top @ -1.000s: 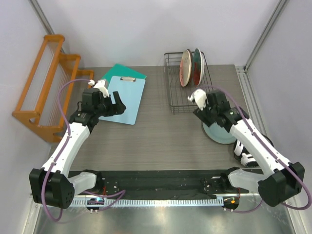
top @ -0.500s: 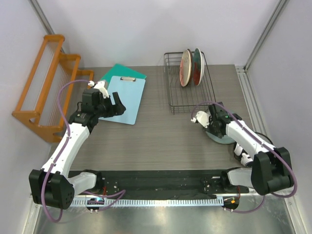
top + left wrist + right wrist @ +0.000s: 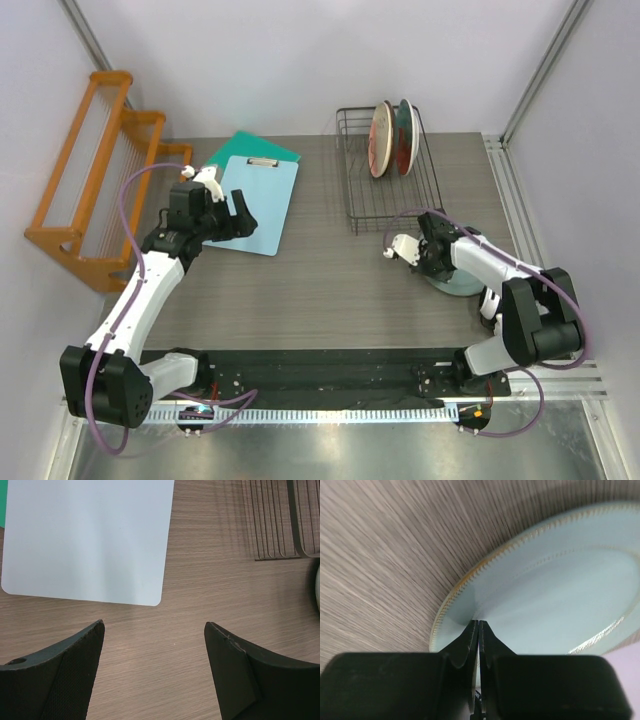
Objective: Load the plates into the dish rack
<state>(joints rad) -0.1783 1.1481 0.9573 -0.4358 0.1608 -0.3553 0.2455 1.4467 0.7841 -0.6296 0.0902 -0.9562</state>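
Observation:
A pale grey-green plate (image 3: 455, 281) (image 3: 560, 600) lies flat on the table at the right. My right gripper (image 3: 428, 260) (image 3: 478, 623) is shut, its fingertips pressed together and resting just inside the plate's near rim, with nothing visible between them. The dark wire dish rack (image 3: 365, 205) stands behind it with a pink-and-cream plate (image 3: 380, 140) and a red-and-teal plate (image 3: 403, 135) upright at its back. My left gripper (image 3: 240, 215) (image 3: 154, 625) hovers open over bare table just beyond the clipboard's corner, holding nothing.
A light blue clipboard (image 3: 255, 205) (image 3: 90, 535) lies at the left centre on top of a green sheet (image 3: 262, 148). An orange wooden tiered rack (image 3: 95, 180) stands at the far left edge. The right arm's base sits close beside the plate.
The right arm dropped and drew back, down onto the pale plate, and its gripper went from open to shut. The left arm stayed still.

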